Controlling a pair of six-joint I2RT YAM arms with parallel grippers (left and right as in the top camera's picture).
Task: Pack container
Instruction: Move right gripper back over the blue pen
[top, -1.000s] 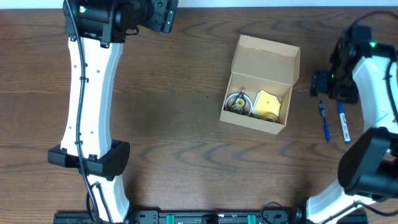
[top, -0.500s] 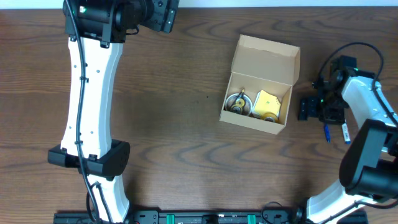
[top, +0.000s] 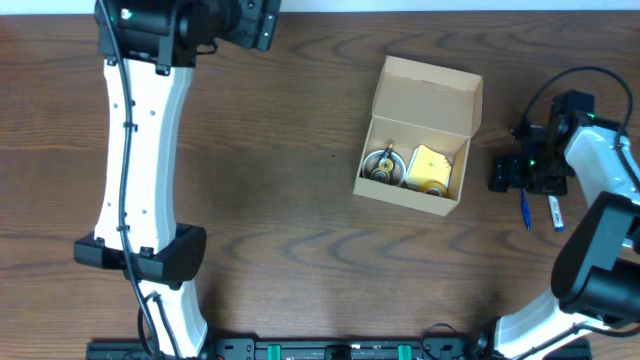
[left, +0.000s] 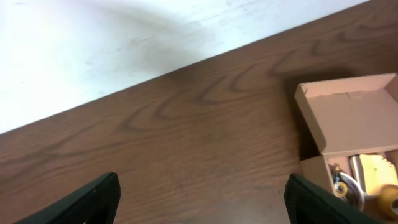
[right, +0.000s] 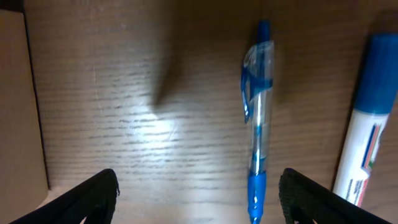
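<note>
Though barely visible overhead, blue pen (right: 256, 124) clear beneath wide-parted right gripper (right: 200, 198); left gripper (left: 200, 198) seemingly parted too

You will find a blue pen (right: 255, 124) lying flat on the dark wood table (top: 280, 200), with a blue-capped white marker (right: 364, 134) just beside it, not touching.
</note>
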